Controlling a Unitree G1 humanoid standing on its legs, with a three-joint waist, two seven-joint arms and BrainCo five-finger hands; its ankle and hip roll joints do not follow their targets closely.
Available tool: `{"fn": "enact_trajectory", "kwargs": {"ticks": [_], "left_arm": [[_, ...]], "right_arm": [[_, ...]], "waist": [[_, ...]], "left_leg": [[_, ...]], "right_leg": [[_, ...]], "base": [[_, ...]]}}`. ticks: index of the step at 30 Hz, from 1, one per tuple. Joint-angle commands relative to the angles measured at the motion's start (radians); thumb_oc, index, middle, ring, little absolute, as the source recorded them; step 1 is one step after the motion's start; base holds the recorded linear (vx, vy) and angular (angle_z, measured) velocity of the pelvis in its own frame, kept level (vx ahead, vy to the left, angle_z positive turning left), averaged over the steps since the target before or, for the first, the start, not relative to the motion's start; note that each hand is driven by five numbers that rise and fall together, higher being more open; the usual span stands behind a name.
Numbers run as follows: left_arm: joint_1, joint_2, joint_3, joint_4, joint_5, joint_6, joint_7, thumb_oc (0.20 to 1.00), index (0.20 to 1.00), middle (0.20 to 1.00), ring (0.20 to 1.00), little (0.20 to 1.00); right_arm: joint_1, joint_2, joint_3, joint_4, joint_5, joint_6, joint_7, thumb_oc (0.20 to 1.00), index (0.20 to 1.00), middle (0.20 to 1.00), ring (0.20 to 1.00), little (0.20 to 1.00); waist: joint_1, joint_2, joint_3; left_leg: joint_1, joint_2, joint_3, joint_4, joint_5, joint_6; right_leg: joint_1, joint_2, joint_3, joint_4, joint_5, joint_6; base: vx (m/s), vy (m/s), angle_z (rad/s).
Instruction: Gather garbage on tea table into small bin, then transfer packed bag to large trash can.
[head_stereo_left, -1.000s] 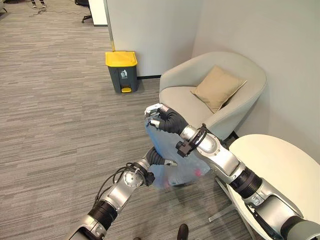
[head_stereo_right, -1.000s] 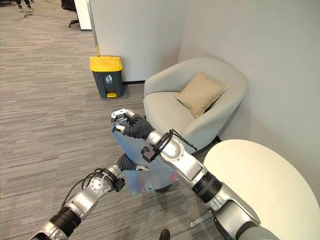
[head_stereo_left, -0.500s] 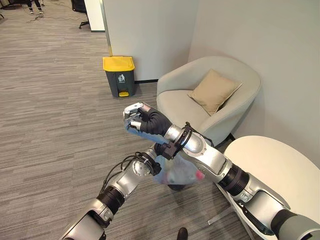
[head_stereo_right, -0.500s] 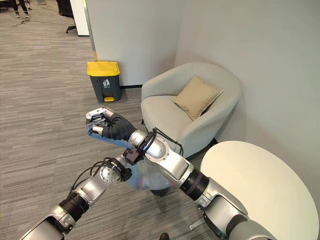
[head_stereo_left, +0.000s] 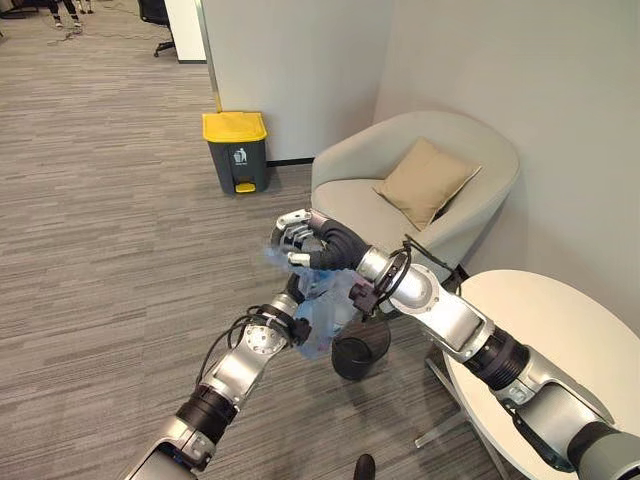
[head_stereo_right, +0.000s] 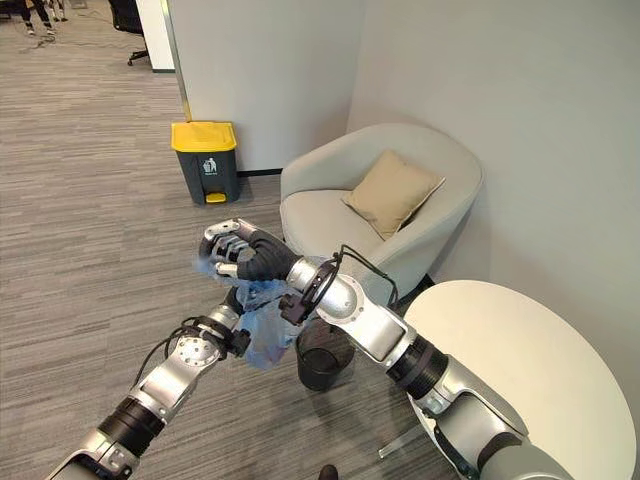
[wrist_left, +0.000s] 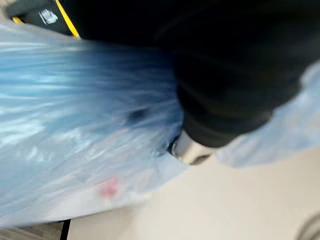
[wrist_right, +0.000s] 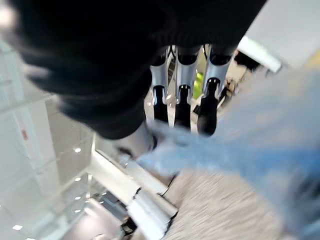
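A translucent blue garbage bag (head_stereo_left: 322, 312) with rubbish in it hangs in the air just left of the small black bin (head_stereo_left: 360, 350), which stands on the floor. My right hand (head_stereo_left: 301, 236) is above the bag, its fingers (wrist_right: 181, 102) curled round the gathered top. My left hand (head_stereo_right: 234, 303) grips the bag's gathered neck just below my right, and the plastic (wrist_left: 75, 125) hides the rest of it. The large grey trash can with a yellow lid (head_stereo_left: 236, 150) stands by the far wall, well beyond the bag.
A beige armchair (head_stereo_left: 350, 200) with a tan cushion (head_stereo_left: 425, 180) sits right behind the bag. The round cream tea table (head_stereo_left: 560, 350) is at the lower right. Open grey carpet (head_stereo_left: 110, 230) runs from here to the trash can.
The bag has come up out of the small bin and shifted left, so the bin now stands bare. My right hand has barely moved, and its fingers are opening on the bag's top.
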Motion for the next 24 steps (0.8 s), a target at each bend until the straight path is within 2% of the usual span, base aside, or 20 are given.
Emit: {"fn": "enact_trajectory", "kwargs": {"ticks": [1, 6, 10, 11, 13, 15, 19, 24], "left_arm": [[-0.043, 0.001, 0.036, -0.044, -0.075, -0.09, 0.04, 0.2, 0.2, 0.2, 0.2, 0.2], [0.084, 0.003, 0.127, -0.027, -0.116, -0.078, 0.039, 0.2, 0.2, 0.2, 0.2, 0.2], [0.184, 0.014, 0.219, -0.001, -0.126, -0.067, 0.015, 0.2, 0.2, 0.2, 0.2, 0.2], [0.187, 0.015, 0.218, -0.002, -0.126, -0.067, 0.014, 0.2, 0.2, 0.2, 0.2, 0.2], [0.264, 0.031, 0.299, 0.029, -0.124, -0.063, -0.022, 0.2, 0.2, 0.2, 0.2, 0.2], [0.345, 0.028, 0.373, 0.079, -0.161, -0.052, -0.064, 0.2, 0.2, 0.2, 0.2, 0.2], [0.397, 0.032, 0.445, 0.154, -0.151, -0.043, -0.081, 0.2, 0.2, 0.2, 0.2, 0.2], [0.442, 0.039, 0.498, 0.217, -0.111, -0.036, -0.091, 0.2, 0.2, 0.2, 0.2, 0.2]], "right_arm": [[-0.001, 0.008, -0.078, -0.071, -0.155, -0.074, -0.064, 1.0, 1.0, 1.0, 1.0, 1.0], [0.153, -0.051, -0.192, -0.139, -0.26, -0.084, -0.107, 1.0, 1.0, 1.0, 1.0, 1.0], [0.364, -0.062, -0.313, -0.129, -0.195, -0.087, -0.087, 1.0, 1.0, 1.0, 1.0, 1.0], [0.368, -0.062, -0.314, -0.132, -0.194, -0.087, -0.086, 1.0, 1.0, 1.0, 1.0, 1.0], [0.54, -0.076, -0.415, -0.041, -0.151, -0.072, -0.057, 1.0, 1.0, 1.0, 1.0, 1.0], [0.684, -0.049, -0.505, 0.105, -0.113, -0.047, -0.037, 1.0, 1.0, 1.0, 1.0, 1.0], [0.756, -0.006, -0.571, 0.256, -0.066, -0.026, -0.03, 1.0, 1.0, 1.0, 1.0, 1.0], [0.795, -0.001, -0.611, 0.368, -0.074, -0.015, -0.034, 1.0, 1.0, 1.0, 1.0, 1.0]], "waist": [[0.001, 0.006, 0.015], [-0.008, 0.015, 0.015], [-0.021, 0.023, 0.015], [-0.021, 0.022, 0.013], [-0.03, 0.028, 0.016], [-0.036, 0.033, 0.022], [-0.037, 0.037, 0.029], [-0.033, 0.04, 0.037]], "left_leg": [[-0.011, -0.026, -0.027, -0.009, -0.087, 0.009], [-0.008, -0.026, -0.024, -0.01, -0.087, 0.012], [-0.006, -0.024, -0.022, -0.011, -0.085, 0.012], [-0.006, -0.024, -0.022, -0.011, -0.086, 0.012], [-0.007, -0.024, -0.021, -0.01, -0.085, 0.01], [-0.009, -0.023, -0.02, -0.01, -0.084, 0.01], [-0.013, -0.025, -0.027, -0.008, -0.081, 0.008], [-0.018, -0.025, -0.036, -0.005, -0.079, 0.004]], "right_leg": [[0.093, -0.016, 0.058, 0.029, -0.203, 0.089], [0.095, -0.013, 0.062, 0.027, -0.206, 0.09], [0.096, -0.013, 0.065, 0.026, -0.205, 0.089], [0.096, -0.013, 0.065, 0.026, -0.206, 0.089], [0.097, -0.013, 0.063, 0.026, -0.207, 0.09], [0.094, -0.012, 0.058, 0.029, -0.209, 0.089], [0.093, -0.014, 0.051, 0.034, -0.213, 0.087], [0.092, -0.014, 0.043, 0.043, -0.224, 0.083]], "base": [[0.0, 0.0, 0.0], [0.0, 0.0, 0.0], [0.0, -0.003, -0.02], [0.0, 0.0, 0.0], [-0.02, -0.009, -0.14], [-0.03, -0.018, -0.11], [0.0, 0.0, 0.0], [0.0, 0.0, 0.0]]}}
